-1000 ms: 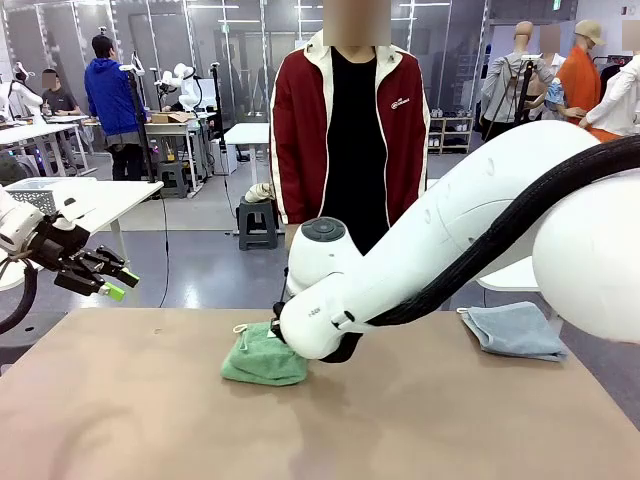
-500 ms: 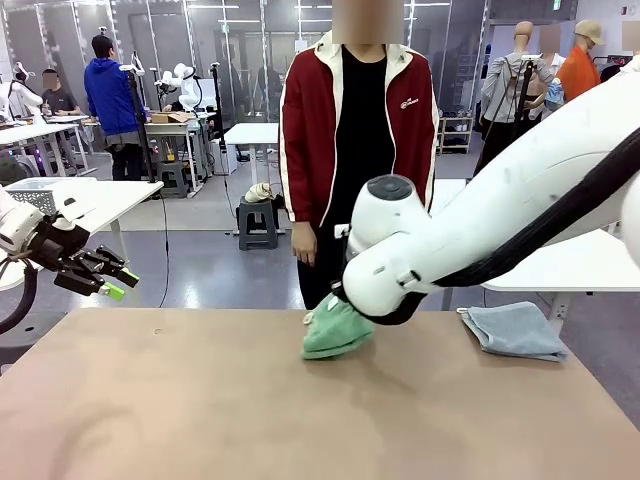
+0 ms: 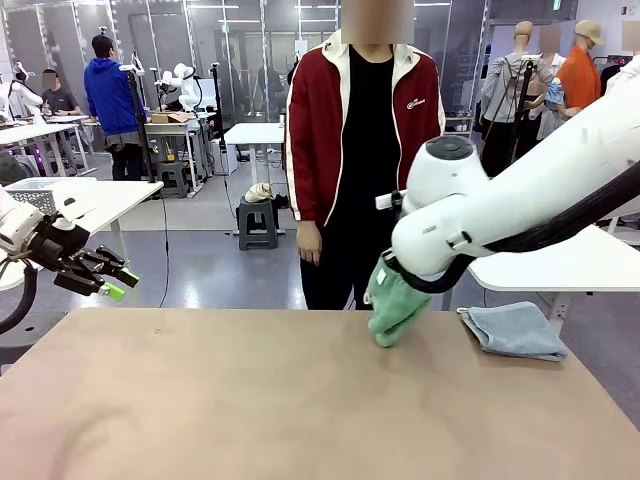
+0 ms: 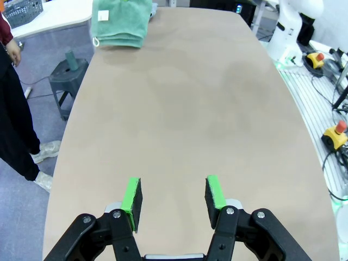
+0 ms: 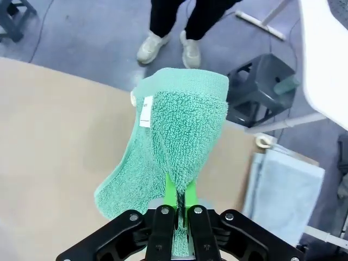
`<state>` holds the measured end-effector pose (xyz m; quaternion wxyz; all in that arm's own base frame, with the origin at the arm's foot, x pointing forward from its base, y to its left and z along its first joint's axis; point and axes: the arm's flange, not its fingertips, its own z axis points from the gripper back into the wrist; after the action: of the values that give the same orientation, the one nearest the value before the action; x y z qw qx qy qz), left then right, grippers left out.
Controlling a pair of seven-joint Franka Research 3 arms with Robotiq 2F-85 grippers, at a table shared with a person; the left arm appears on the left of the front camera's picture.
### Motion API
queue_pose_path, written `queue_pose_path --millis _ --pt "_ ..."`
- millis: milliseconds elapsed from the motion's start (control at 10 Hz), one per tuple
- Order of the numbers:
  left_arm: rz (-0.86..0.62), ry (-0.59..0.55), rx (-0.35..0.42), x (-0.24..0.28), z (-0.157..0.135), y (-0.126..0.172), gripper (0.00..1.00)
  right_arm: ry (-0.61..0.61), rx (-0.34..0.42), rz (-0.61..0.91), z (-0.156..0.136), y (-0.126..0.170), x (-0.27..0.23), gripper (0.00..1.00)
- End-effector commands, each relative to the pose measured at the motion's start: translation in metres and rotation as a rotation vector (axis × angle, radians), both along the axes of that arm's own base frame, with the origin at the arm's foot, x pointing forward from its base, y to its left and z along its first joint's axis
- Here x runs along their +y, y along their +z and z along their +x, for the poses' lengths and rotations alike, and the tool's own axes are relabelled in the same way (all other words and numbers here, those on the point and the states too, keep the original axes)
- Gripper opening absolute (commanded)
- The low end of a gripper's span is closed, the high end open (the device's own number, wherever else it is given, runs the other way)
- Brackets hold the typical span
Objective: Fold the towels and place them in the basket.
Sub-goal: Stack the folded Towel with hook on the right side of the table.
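My right gripper (image 5: pixel 176 200) is shut on a folded sea-green towel (image 5: pixel 179 136), which hangs bunched from it. In the front view this green towel (image 3: pixel 393 308) hangs just above the table's far right part, under my right arm's wrist. A grey-blue towel (image 3: pixel 517 330) lies folded at the table's right edge, to the right of the green one; the same grey-blue towel (image 5: pixel 283 190) also appears from my right wrist. My left gripper (image 3: pixel 106 280) hovers off the table's left side, open and holding nothing (image 4: pixel 172 198). The dark grey basket (image 4: pixel 22 10) stands on a white side table beyond the far end.
A person in a red jacket (image 3: pixel 365 130) stands at the far side, a hand (image 3: pixel 308 243) hanging at the side. A grey stool (image 5: pixel 261 89) stands on the floor by the table's corner. The brown tabletop (image 3: pixel 250 400) is bare in the middle and front.
My right arm has swung from the table's middle left to the right, lifting the green towel off the surface toward the grey-blue one. The left arm has stayed still.
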<state>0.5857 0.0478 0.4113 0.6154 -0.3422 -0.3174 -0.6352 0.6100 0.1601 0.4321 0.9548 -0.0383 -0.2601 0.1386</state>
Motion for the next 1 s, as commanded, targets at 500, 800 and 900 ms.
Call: queue_pose_path --millis 500,800,900 --pt "0.005 -0.008 0.001 -0.001 0.000 0.000 0.61 -0.080 0.164 -0.099 0.053 0.030 -0.122 0.06" --pt "0.005 -0.008 0.001 -0.001 0.000 0.000 0.61 -0.143 0.248 -0.125 0.061 0.032 -0.147 0.06" --pt "0.005 -0.008 0.001 -0.001 0.000 0.000 0.61 -0.152 0.251 -0.129 0.063 0.029 -0.151 0.06"
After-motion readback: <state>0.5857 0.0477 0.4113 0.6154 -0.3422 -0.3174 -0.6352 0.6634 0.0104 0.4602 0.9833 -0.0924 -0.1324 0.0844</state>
